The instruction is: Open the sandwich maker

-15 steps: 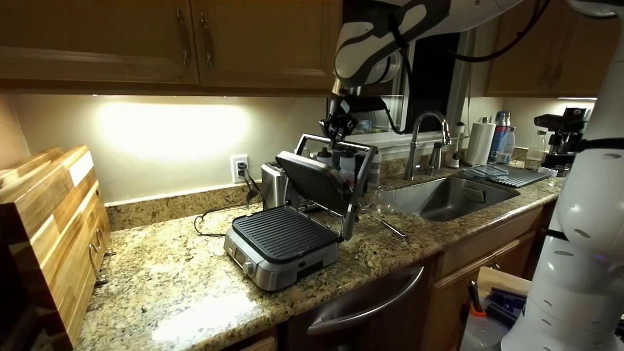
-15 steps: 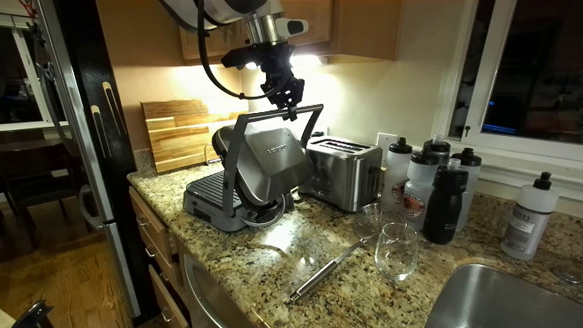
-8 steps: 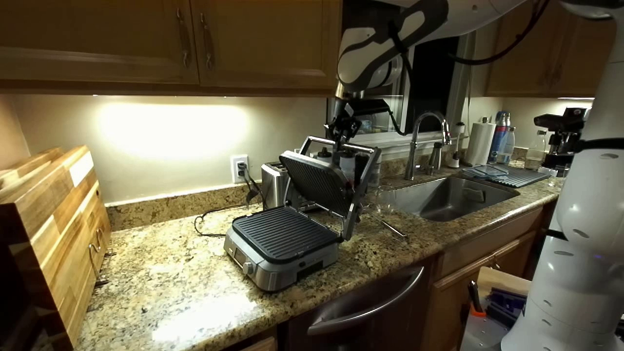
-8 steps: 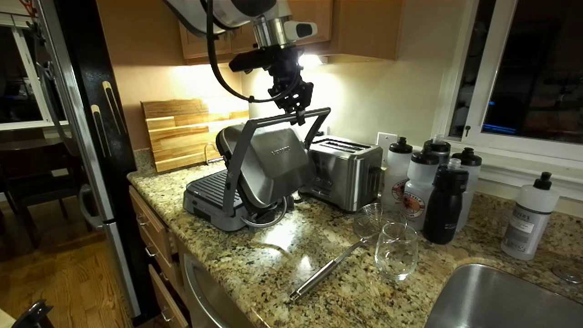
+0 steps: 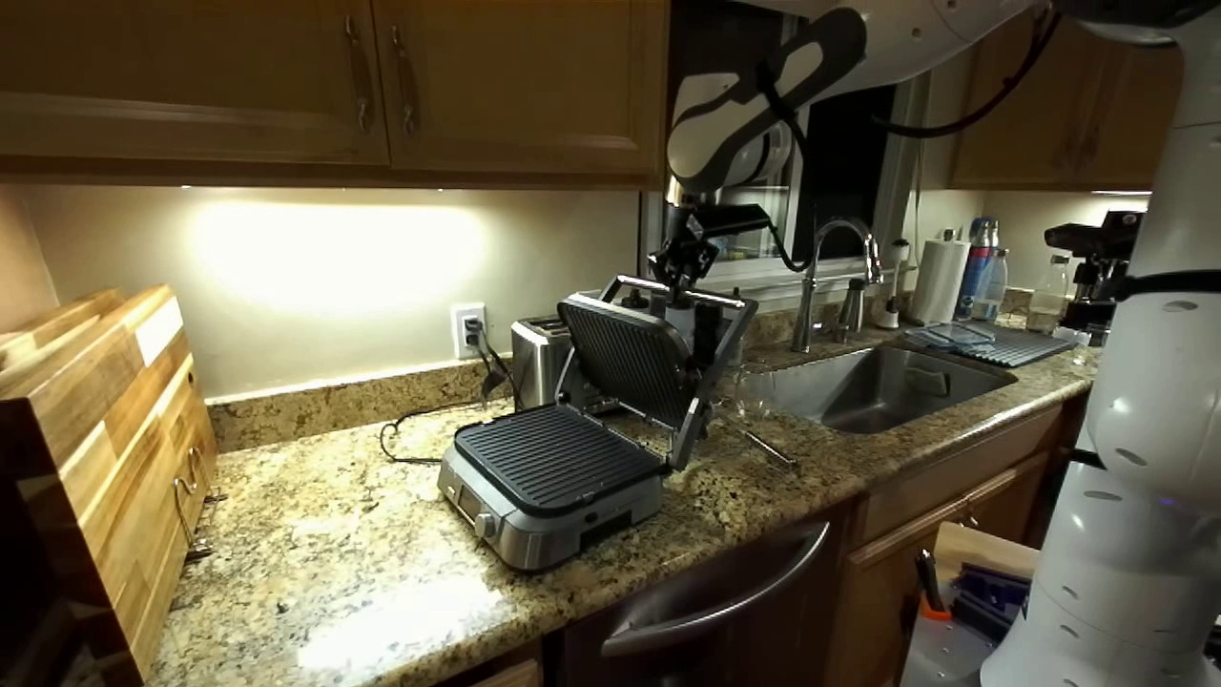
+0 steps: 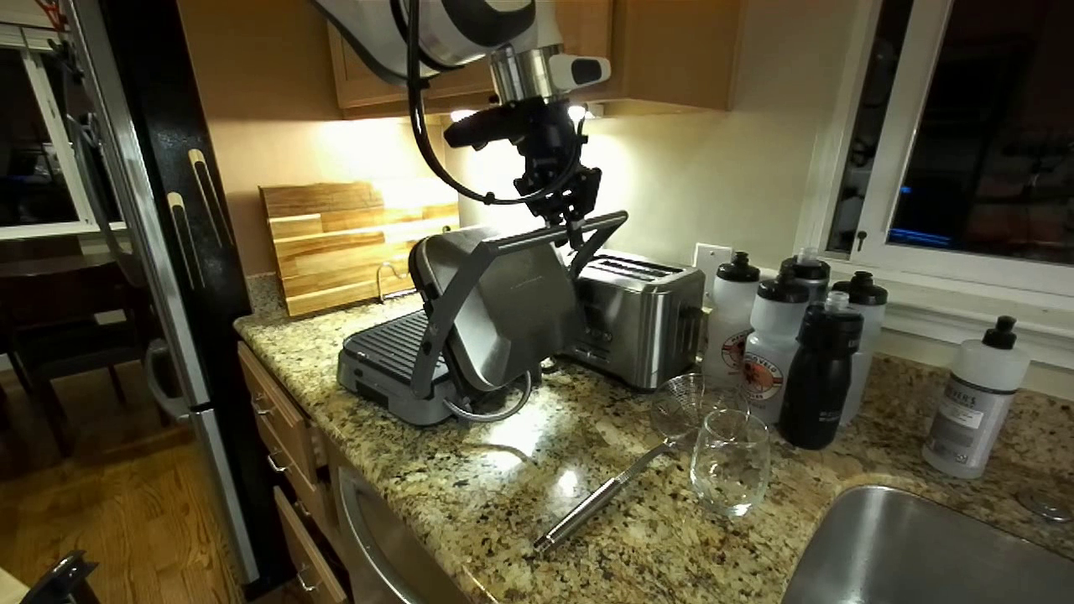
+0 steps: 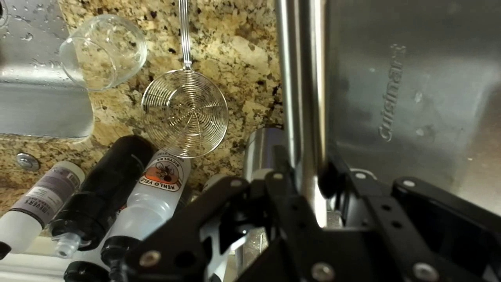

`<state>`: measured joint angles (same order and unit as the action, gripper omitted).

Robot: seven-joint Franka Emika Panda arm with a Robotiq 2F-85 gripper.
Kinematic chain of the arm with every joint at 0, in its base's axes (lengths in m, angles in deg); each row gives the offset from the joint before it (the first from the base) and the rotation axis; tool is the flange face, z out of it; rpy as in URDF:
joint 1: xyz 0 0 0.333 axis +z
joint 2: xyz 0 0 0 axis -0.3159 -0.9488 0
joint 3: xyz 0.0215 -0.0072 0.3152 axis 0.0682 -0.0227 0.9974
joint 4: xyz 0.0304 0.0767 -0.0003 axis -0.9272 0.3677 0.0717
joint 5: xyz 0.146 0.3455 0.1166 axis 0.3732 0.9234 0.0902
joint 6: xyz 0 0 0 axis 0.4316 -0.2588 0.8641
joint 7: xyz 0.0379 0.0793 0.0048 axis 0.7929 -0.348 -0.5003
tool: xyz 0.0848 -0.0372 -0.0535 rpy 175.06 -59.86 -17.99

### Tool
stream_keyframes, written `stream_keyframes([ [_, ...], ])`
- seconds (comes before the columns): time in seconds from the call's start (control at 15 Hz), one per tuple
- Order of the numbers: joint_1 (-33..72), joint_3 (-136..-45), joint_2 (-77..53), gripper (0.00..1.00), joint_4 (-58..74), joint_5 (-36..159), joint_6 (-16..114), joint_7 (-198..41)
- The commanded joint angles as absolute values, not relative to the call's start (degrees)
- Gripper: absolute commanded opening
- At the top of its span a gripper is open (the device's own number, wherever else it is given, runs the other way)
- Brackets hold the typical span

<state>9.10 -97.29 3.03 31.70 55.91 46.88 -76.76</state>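
A speckled stone surface (image 5: 315,534) runs along a kitchen wall (image 5: 563,239), bearing the sandwich maker (image 5: 591,444), its lid (image 6: 520,310) raised and tilted above the ribbed lower plate (image 5: 548,463). A white robot arm (image 5: 1145,401) arches in above the sandwich maker from the side away from the wall. A steel sink (image 5: 858,384) is set well behind the sandwich maker; striped wooden boards (image 5: 124,458) stand well apart from its front, where the knob (image 5: 486,525) is. Just beside the sandwich maker, on its wall side, sits a metal toaster (image 6: 646,323). Plastic bottles (image 6: 772,348) stand upright in a cluster behind the sandwich maker, toward the wall. At the top of the sandwich maker, the black claw (image 7: 310,174) is drawn in tight on the metal handle (image 6: 524,240), its fingers (image 7: 285,196) parted only by that handle, which runs between them in the wrist view. A wire skimmer (image 7: 186,113) lies on the surface behind the sandwich maker, its grip (image 6: 579,512) angled away from the wall. Near it, on the side farther from the sandwich maker, a clear stemless glass (image 6: 730,466) stands upright; whether glass and skimmer touch is hard to tell. On the back of the sandwich maker's lid, raised lettering (image 7: 391,94) reads "Cuisinart."
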Motion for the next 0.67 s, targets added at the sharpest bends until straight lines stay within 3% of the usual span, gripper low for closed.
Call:
stream_keyframes([
  [0.0, 8.6, -97.58, 0.58, 0.09, 30.37, 55.48, 47.72, -72.22],
  [0.6, 8.55, -98.14, -0.49, 0.09, 29.52, 55.66, 47.11, -73.83],
])
